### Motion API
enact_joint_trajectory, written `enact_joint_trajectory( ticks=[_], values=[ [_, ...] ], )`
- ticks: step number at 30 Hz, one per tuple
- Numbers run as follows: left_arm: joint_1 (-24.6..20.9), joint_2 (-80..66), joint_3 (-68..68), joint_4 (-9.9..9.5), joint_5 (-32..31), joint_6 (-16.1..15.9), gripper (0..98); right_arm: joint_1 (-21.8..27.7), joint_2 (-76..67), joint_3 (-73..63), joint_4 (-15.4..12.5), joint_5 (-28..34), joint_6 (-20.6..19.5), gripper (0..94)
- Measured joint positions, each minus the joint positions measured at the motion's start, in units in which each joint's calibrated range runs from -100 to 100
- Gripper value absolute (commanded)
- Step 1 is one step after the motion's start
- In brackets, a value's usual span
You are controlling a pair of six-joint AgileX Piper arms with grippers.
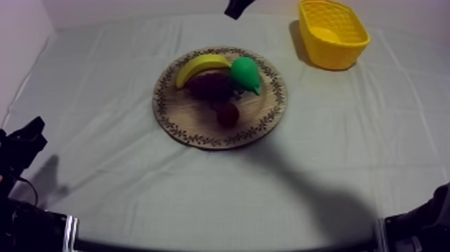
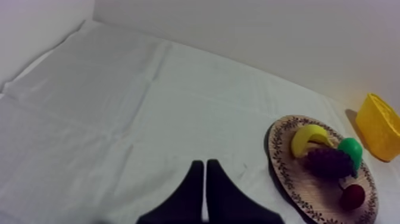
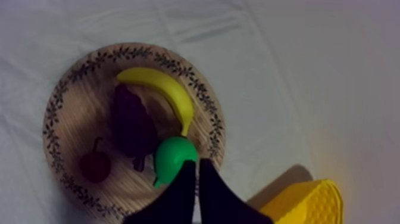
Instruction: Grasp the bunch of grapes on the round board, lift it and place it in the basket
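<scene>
Black, two-fingered: our right claw (image 3: 197, 162), fingers pressed together in a narrow wedge, nothing held. It hangs above the wooden board (image 3: 77, 113), just over the pear (image 3: 174, 158).

Left claw (image 2: 205, 162): likewise closed and empty, low by the table's left edge.

Bunch of grapes (image 3: 131, 122): dark purple, on the board at mid-table, wedged between the banana (image 3: 161, 89) and the pear, with the small red fruit (image 3: 95, 165) just beside it.

Yellow basket (image 1: 335, 40): far right corner of the table, well apart from the board.

Step, as we judge it: approach, grapes not yet grasped. The next move calls for spreading the right claw's fingers and descending onto the grapes without nudging the pear or banana.
</scene>
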Motion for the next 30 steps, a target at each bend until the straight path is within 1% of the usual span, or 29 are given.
enact_joint_trajectory(
  ticks=[10,12,15,18,19,20,23,26,27,30],
  values=[
    [0.0,0.0,0.0,0.0,0.0,0.0,0.0,-1.0,0.5,1.3,0.4,-1.4,0.6,0.9],
    [0.0,0.0,0.0,0.0,0.0,0.0,0.0,-1.3,0.5,1.4,0.9,-1.6,0.5,1.6],
    [0.0,0.0,0.0,0.0,0.0,0.0,0.0,-1.8,0.5,1.9,1.3,-1.7,0.3,5.0],
    [0.0,0.0,0.0,0.0,0.0,0.0,0.0,-2.4,0.1,2.7,2.2,-2.4,-0.9,11.6],
    [0.0,0.0,0.0,0.0,0.0,0.0,0.0,-2.6,0.0,3.1,2.5,-2.7,-1.4,14.7],
    [0.0,0.0,0.0,0.0,0.0,0.0,0.0,-2.6,-0.1,3.4,2.8,-3.0,-2.0,20.6],
    [0.0,0.0,0.0,0.0,0.0,0.0,0.0,-2.8,-0.3,4.6,3.1,-3.5,-2.8,40.6],
    [0.0,0.0,0.0,0.0,0.0,0.0,0.0,-2.8,-0.9,6.2,3.2,-3.9,-2.7,62.8],
    [0.0,0.0,0.0,0.0,0.0,0.0,0.0,-2.7,-1.3,6.8,3.3,-4.4,-2.7,68.7],
    [0.0,0.0,0.0,0.0,0.0,0.0,0.0,-2.6,-1.5,8.6,3.7,-4.4,-2.3,81.4]
  ],
)
